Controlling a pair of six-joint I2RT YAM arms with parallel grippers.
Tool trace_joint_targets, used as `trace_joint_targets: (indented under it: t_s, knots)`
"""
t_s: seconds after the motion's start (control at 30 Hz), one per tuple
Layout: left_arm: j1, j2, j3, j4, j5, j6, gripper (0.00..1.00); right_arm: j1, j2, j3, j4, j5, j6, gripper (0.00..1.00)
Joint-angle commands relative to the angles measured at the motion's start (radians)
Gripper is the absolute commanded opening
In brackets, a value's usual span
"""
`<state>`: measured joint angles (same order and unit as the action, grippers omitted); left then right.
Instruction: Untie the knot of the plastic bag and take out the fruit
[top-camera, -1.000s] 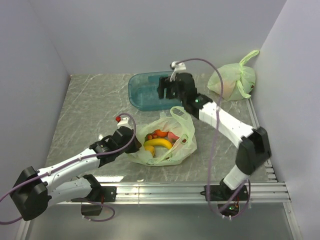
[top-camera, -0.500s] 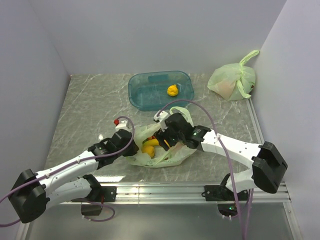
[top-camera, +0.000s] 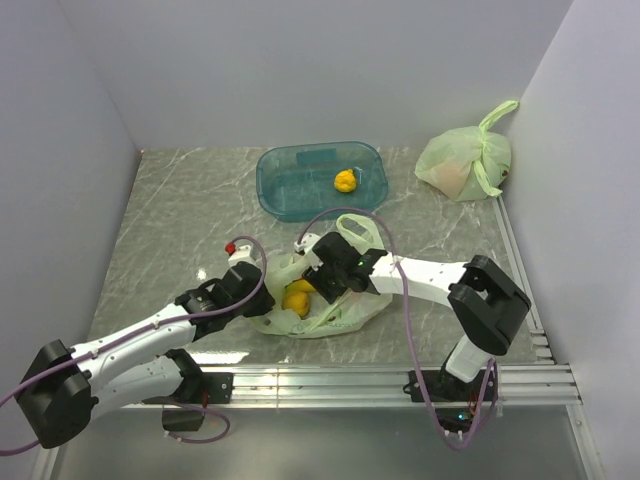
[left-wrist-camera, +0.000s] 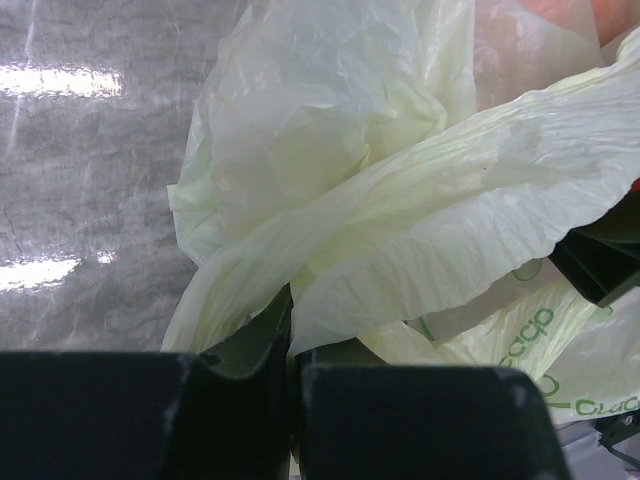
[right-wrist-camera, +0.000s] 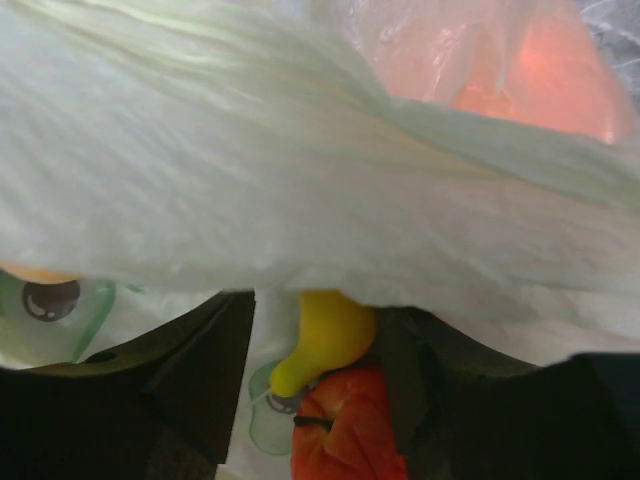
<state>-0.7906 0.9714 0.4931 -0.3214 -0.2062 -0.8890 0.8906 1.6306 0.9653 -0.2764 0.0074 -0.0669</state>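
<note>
Crinkled pale green plastic bag (left-wrist-camera: 400, 220), left gripper (left-wrist-camera: 290, 340) pinching it, right gripper (right-wrist-camera: 315, 375) spread round banana (right-wrist-camera: 335, 330)

Pale green plastic bag (left-wrist-camera: 350, 200); yellow, red fruit (right-wrist-camera: 330, 335)

I see a teal see-through bin (top-camera: 285, 205) at the back of the grey marble table (top-camera: 170, 220). Tied pale green bag (top-camera: 462, 160), pinkish inside, in far right corner, well apart from bin. Near edge: metal rail (top-camera: 330, 380).
</note>
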Motion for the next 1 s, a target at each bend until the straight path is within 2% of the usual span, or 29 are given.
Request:
trace_joint_targets:
  t_s: [0.0,0.27,0.37,0.47,0.5,0.53,0.6,0.83,0.97]
  knots:
    - [0.002,-0.003,0.015,-0.008,-0.001,-0.005,0.09,0.005,0.02,0.049,0.062,0.025,-0.019,0.58]
    - [0.002,0.012,0.012,0.005,-0.006,-0.008,0.09,0.005,0.071,0.036,0.106,0.055,-0.016,0.57]
    - [0.004,0.013,0.015,0.008,-0.01,-0.01,0.09,0.004,0.06,0.02,0.123,0.059,-0.014,0.53]
    - [0.002,0.026,0.033,-0.005,-0.027,-0.013,0.09,0.007,0.031,-0.005,0.132,0.057,-0.013,0.35]
    - [0.002,0.029,0.039,-0.014,-0.033,-0.013,0.09,0.007,0.002,-0.013,0.132,0.054,-0.011,0.2]
    - [0.002,0.035,0.047,-0.021,-0.054,-0.014,0.09,0.007,-0.015,-0.02,0.128,0.054,-0.01,0.12]
    - [0.004,0.038,0.064,-0.042,-0.082,-0.022,0.08,0.008,-0.076,-0.045,0.114,0.048,-0.008,0.02]
    - [0.034,0.072,0.147,-0.067,-0.133,0.01,0.07,0.025,-0.319,-0.2,0.135,0.029,0.015,0.0]
    - [0.05,0.108,0.196,-0.065,-0.124,0.038,0.07,0.025,-0.466,-0.272,0.219,-0.003,0.024,0.0]
